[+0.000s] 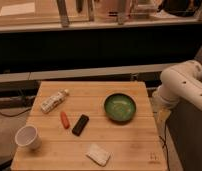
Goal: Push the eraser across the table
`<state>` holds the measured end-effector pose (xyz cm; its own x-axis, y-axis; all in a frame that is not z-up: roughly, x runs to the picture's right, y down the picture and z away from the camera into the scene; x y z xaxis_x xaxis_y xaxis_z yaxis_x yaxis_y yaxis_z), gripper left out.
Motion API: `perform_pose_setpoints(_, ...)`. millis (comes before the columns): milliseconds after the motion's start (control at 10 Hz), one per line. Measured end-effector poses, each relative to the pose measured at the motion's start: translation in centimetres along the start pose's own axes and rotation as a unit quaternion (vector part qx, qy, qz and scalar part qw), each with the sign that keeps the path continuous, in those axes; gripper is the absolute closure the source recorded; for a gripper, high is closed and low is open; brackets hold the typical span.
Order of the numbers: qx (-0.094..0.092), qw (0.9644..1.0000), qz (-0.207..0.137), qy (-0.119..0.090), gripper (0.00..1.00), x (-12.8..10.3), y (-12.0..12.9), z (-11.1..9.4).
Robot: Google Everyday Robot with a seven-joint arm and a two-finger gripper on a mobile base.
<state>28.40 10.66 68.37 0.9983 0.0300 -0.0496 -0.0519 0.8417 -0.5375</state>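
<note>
Black eraser (80,124) on table (124,145); gripper jaws in frame at right.

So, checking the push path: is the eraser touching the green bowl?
No, bare table separates the eraser from the green bowl; the end effector is in view at right, at the end of the arm.

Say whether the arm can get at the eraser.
Probably yes: the eraser lies clear of bowl and carrot. The arm stands beside the table, gripper in view.
</note>
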Motion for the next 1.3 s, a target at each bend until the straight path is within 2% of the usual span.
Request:
perform_pose_setpoints(800, 0.003, 1.0, -0.006, 0.004, 0.2, -0.4, -0.2, 0.0)
perform_pose_setpoints(900, 0.004, 0.9999, -0.011, 0.004, 0.2, -1.2, -0.3, -0.1)
perform_pose_setpoints(1100, 0.009, 0.9996, -0.026, 0.006, 0.2, -4.5, -0.8, -0.2)
perform_pose_setpoints(1300, 0.013, 0.999, -0.041, 0.01, 0.2, -6.0, -1.2, -0.1)
